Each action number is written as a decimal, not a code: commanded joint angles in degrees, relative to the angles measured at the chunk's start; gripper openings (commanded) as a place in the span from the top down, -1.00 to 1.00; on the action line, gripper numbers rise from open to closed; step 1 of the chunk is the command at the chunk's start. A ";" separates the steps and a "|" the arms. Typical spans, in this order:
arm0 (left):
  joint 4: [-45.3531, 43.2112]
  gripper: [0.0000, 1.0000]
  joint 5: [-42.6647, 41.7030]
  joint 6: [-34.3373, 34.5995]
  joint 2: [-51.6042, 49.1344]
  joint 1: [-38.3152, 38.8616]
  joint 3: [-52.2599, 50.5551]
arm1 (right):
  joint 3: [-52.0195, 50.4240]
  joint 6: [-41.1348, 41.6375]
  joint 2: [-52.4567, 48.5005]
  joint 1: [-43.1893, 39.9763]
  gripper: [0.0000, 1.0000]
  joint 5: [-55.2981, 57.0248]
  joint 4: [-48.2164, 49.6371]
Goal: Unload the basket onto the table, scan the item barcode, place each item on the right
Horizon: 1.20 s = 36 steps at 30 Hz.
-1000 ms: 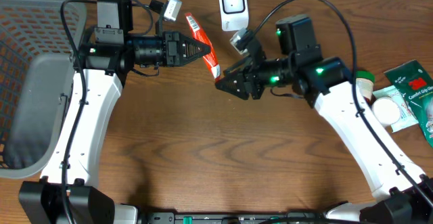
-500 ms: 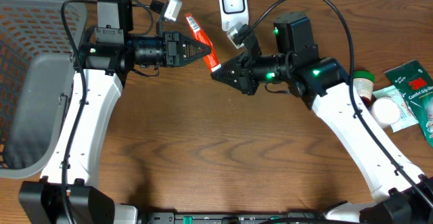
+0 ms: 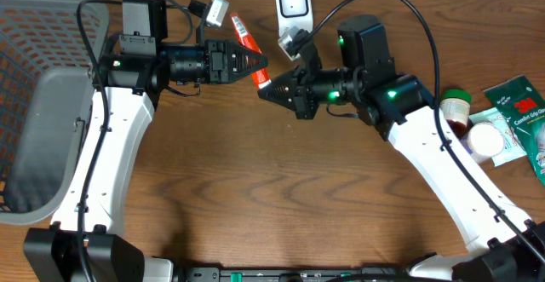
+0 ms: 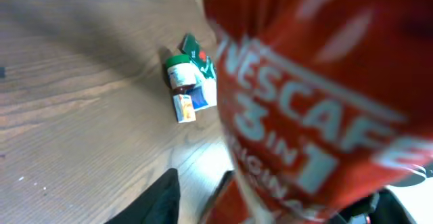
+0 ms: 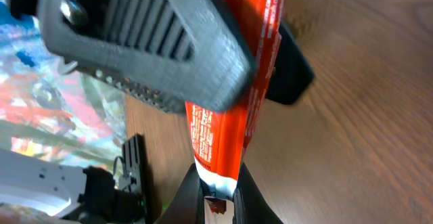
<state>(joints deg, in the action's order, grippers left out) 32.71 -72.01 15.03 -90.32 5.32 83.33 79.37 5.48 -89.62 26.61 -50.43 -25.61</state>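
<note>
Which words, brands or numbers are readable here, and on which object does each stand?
"NESCAFE": on the red sachet, left wrist view.
"3 in 1": same sachet, under the brand.
"ORIGINA": same sachet, cut off below.
Small print on the sachet, right wrist view: too blurred.
Print on the green packet: "Comfort Grip Gloves", overhead view.

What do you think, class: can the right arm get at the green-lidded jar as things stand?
Probably not yet. The right claw is shut on the Nescafe 3-in-1 sachet, so it has no free grip, and the green-lidded jar sits tucked beside that arm's own forearm.
</note>
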 commanded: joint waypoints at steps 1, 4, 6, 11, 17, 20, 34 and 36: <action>-0.22 0.18 0.70 -0.35 0.42 0.31 0.26 | 0.00 3.08 -0.13 0.61 0.98 -1.09 1.70; -0.24 0.33 0.70 -0.35 0.42 0.70 0.26 | 0.00 4.39 -0.13 0.61 0.97 -1.07 2.51; -0.26 0.44 0.70 -0.37 0.42 0.72 0.26 | 0.00 4.39 -0.13 0.61 0.97 -1.07 2.19; -0.26 0.44 1.86 -0.35 0.42 0.72 0.26 | 0.00 7.61 -0.13 0.61 0.98 1.42 1.57; -0.74 -0.05 2.49 -0.37 0.42 0.72 0.26 | -0.02 15.58 -0.13 0.81 0.97 8.28 2.49; -0.74 -0.08 4.22 -0.37 0.42 0.72 0.26 | 0.00 17.49 -0.13 0.94 0.97 9.25 3.41; -4.00 0.47 5.68 -0.35 0.42 0.72 0.26 | 0.00 18.95 -0.13 3.06 0.97 10.10 3.69; -4.13 0.59 5.68 -0.35 0.42 0.72 0.26 | 0.00 18.97 -0.13 3.08 0.97 10.10 3.72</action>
<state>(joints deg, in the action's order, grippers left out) 28.91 -66.63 15.18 -90.32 5.85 83.33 79.33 23.59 -89.62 29.32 -40.62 -22.00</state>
